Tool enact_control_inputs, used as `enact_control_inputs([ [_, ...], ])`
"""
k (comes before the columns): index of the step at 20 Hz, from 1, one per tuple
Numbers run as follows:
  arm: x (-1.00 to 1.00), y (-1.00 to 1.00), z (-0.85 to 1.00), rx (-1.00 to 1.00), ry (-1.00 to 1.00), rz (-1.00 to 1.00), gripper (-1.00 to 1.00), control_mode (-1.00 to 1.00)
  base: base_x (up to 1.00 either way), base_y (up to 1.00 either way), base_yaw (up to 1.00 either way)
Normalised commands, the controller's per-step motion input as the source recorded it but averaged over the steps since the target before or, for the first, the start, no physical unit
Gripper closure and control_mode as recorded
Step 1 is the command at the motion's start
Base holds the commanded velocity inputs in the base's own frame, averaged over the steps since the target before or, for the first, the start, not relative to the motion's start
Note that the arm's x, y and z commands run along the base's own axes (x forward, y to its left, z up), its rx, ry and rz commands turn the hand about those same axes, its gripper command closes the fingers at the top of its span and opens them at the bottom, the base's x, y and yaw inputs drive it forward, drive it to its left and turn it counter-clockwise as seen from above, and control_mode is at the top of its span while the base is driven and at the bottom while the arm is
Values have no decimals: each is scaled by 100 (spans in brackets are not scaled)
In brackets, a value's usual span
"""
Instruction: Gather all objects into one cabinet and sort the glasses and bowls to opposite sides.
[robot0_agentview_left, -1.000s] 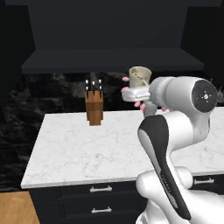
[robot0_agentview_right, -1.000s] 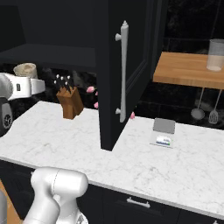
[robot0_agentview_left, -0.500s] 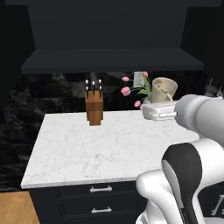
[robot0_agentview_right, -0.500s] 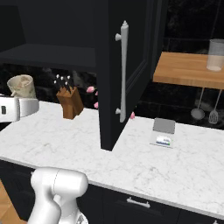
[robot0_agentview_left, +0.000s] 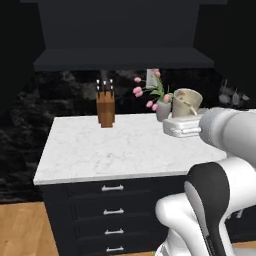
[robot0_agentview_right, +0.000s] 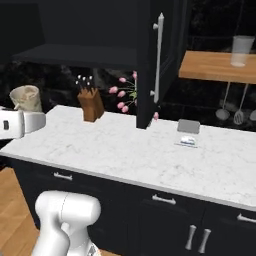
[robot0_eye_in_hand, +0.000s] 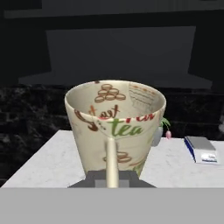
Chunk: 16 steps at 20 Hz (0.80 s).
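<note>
A cream tumbler (robot0_eye_in_hand: 114, 127) with brown and green tea markings stands upright in my gripper (robot0_eye_in_hand: 111, 178), which is shut on its handle. In the left base view the tumbler (robot0_agentview_left: 186, 102) is held above the right part of the marble counter, just to the right of the flower vase, with the gripper (robot0_agentview_left: 184, 119) under it. From the right base camera the tumbler (robot0_agentview_right: 26, 98) hangs at the counter's left end. The black wall cabinet (robot0_agentview_left: 125, 57), with a dark shelf (robot0_agentview_right: 75, 52), is above and behind, its door (robot0_agentview_right: 152, 65) swung open.
A wooden knife block (robot0_agentview_left: 105, 107) and a pink-flower vase (robot0_agentview_left: 159, 102) stand at the back of the white marble counter (robot0_agentview_left: 120, 150). A small grey device (robot0_agentview_right: 187, 132) lies further right. A greyish cup (robot0_agentview_right: 240, 50) sits on a wooden shelf (robot0_agentview_right: 215, 67). Black drawers (robot0_agentview_left: 112, 210) run below.
The hand has swung the tumbler down and to the right in the left base view, from in front of the vase to the right of it. The whole picture has shifted slightly.
</note>
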Motion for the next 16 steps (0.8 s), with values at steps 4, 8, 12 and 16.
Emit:
enact_control_inputs([
  [4,0,0,0,0,0,0,100,100,-92,0,-54],
  [8,0,0,0,0,0,0,100,100,-20,10,-89],
  [12,0,0,0,0,0,0,100,100,0,16,-98],
  [16,0,0,0,0,0,0,100,100,0,18,-98],
])
